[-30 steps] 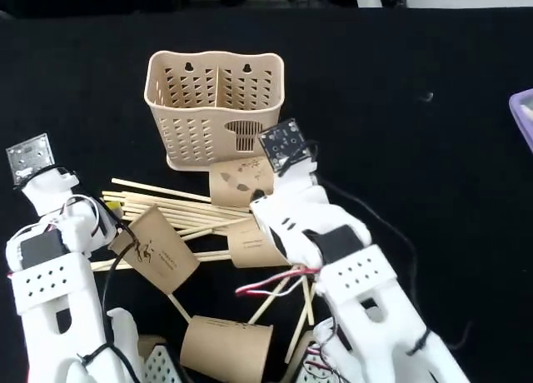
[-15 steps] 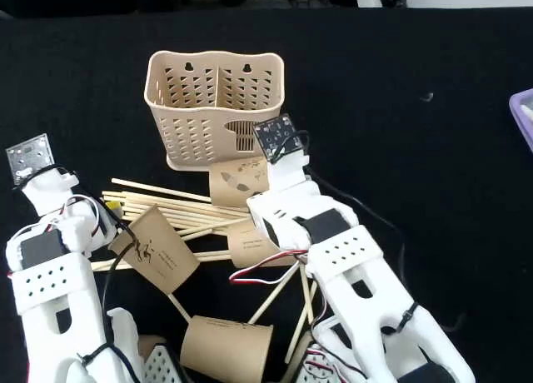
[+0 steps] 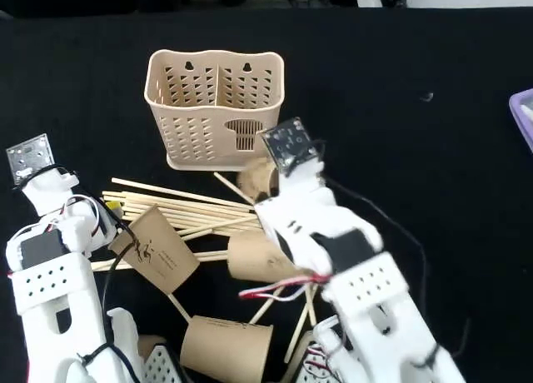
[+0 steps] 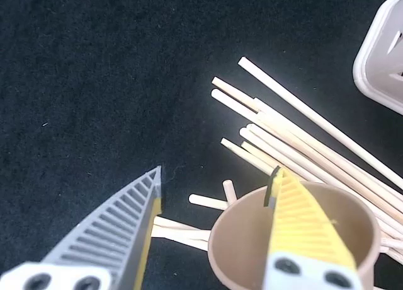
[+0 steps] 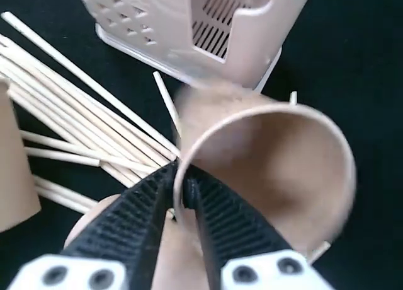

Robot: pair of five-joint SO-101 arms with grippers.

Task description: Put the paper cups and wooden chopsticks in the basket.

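The beige slotted basket (image 3: 215,108) stands at the back of the black table. Wooden chopsticks (image 3: 179,208) lie fanned in front of it. My right gripper (image 5: 181,179) is shut on the rim of a paper cup (image 5: 277,170), held tilted just in front of the basket (image 5: 189,25); in the high view this cup (image 3: 256,179) shows by the basket's near corner. My left gripper (image 4: 217,172) is open, its yellow finger (image 4: 296,233) in front of the mouth of a second paper cup (image 4: 242,252) and its grey finger (image 4: 126,233) to one side. That cup (image 3: 158,248) lies on the chopsticks (image 4: 302,139).
Two more paper cups lie on their sides, one (image 3: 258,258) under the right arm and one (image 3: 226,348) near the front edge. A purple container (image 3: 523,112) sits at the far right edge. Dark tabletop stretches to the right of the basket.
The right arm rose and shifted a little with its cup raised and tipped. The left arm stayed still.
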